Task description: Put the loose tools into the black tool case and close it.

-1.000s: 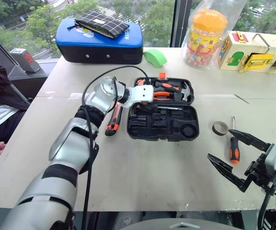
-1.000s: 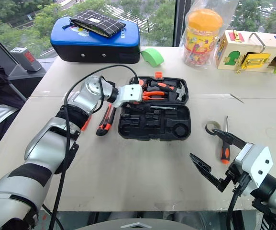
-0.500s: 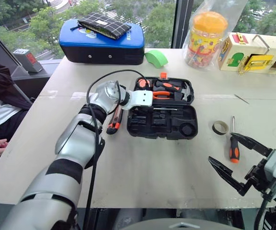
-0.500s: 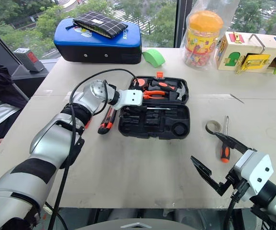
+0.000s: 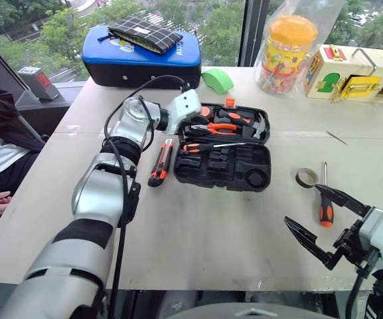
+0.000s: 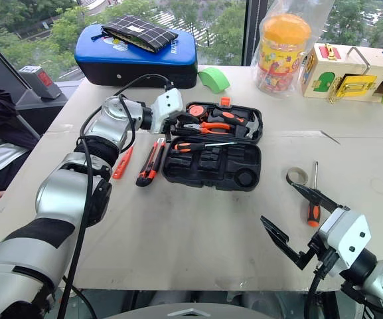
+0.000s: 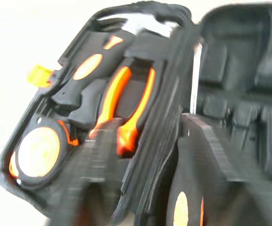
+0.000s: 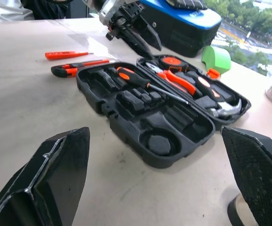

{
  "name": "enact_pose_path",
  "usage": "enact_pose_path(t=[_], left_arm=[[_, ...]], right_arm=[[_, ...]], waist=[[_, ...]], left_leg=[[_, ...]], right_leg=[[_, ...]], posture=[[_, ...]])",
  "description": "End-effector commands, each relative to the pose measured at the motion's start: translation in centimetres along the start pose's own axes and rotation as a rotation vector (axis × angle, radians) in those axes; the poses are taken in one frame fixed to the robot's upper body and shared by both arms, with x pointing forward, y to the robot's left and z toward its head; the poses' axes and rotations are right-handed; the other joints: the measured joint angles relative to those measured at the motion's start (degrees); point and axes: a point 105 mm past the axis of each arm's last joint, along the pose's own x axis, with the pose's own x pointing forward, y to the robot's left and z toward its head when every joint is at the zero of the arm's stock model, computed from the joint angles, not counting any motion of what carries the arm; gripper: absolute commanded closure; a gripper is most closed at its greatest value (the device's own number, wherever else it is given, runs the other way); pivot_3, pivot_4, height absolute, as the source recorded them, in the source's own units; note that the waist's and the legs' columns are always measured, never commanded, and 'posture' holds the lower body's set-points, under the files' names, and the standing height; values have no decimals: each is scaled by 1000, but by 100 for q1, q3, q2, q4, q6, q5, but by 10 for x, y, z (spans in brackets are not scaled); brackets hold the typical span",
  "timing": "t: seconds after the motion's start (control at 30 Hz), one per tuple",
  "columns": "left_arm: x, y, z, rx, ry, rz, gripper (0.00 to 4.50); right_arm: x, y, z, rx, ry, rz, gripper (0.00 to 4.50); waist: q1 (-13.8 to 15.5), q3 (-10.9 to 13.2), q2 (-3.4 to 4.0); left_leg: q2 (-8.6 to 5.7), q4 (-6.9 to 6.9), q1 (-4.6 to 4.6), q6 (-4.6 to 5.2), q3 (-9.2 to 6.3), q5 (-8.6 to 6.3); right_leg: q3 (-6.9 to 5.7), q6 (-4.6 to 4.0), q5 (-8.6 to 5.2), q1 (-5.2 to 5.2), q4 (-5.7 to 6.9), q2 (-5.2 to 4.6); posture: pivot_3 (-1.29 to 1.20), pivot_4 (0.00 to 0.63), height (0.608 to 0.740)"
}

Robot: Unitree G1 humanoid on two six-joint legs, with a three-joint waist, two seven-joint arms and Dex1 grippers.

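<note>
A: On the tabletop (image 5: 198,246), centre: one black tool case (image 5: 223,166), lying open, both halves flat. One screwdriver (image 5: 208,147) lies across the near half by the hinge, handle toward the robot's left, shaft toward its right. Pliers (image 5: 219,129) and hammer (image 5: 257,126) sit in the far half.

B: Items outside the case?

A: Left of the case: one utility knife (image 5: 159,163), long axis running away from the robot, just beside the case wall; one slim orange tester screwdriver (image 6: 122,163) farther left. Right of the case: one tape roll (image 5: 305,177) and one second screwdriver (image 5: 325,206), handle toward the robot, shaft pointing away.

B: Pincers?

A: Left pincer (image 8: 138,37) hovers above the case's far left corner, fingers partly open, nothing seen between them. Right pincer (image 5: 320,222) hangs low at the near right, jaws spread wide, empty.

B: Deciding relation?

A: The second screwdriver lies just ahead of the right pincer, its long axis running across that pincer's reach; the right arm is plainly nearer. The knife lies just below and nearer the left pincer.
</note>
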Motion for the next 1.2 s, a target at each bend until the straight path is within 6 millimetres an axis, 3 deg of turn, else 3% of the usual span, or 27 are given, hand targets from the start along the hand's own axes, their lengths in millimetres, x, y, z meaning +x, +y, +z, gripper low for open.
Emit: enact_pose_path(t=[0.03,0.13,0.33,0.47,0.6,0.87,0.97,1.2], left_arm=[[5,3,4,-101,-64,88,4330],[12,2,-3,-178,-69,186,4454],[26,-27,-32,-196,23,214,4454],[33,-51,-50,-47,110,125,4454],[34,-63,-61,147,155,58,4454],[33,-60,-71,305,188,29,4454],[30,-58,-74,420,214,4,4454],[27,-58,-72,664,220,-65,4454]], right_arm=[[1,-1,5,-26,-23,-8,0],[2,-1,5,-28,-22,-11,0],[4,-1,6,-28,-23,-9,0],[5,-2,7,-30,-25,-1,0],[4,-3,7,-31,-19,0,0],[2,0,6,-22,-12,-5,0],[1,1,7,-20,-10,-7,0],[1,-1,6,-21,-5,-3,0]], waist=[[6,-1,2],[10,-1,1],[15,-3,3],[27,-12,7],[41,-19,7],[60,-31,7],[49,-30,5],[34,-30,4]], left_leg=[[4,0,1,0,0,0],[7,1,2,0,0,0],[10,1,2,-2,-2,1],[9,1,8,-3,5,1],[8,0,16,-3,16,1],[7,-9,29,-2,29,0],[7,-12,71,0,37,-2],[6,-16,78,1,37,-2]], right_leg=[[1,0,0,1,0,-1],[4,0,0,2,0,-6],[7,0,0,0,1,-6],[16,-1,0,3,0,-8],[25,-1,0,7,1,-11],[33,0,0,11,0,-11],[38,5,-3,48,-5,-10],[37,7,-5,54,-10,-9]], posture=[[0,150,740],[0,150,740],[0,150,740],[0,150,740],[0,150,740],[0,150,740],[0,150,740],[0,150,740]])
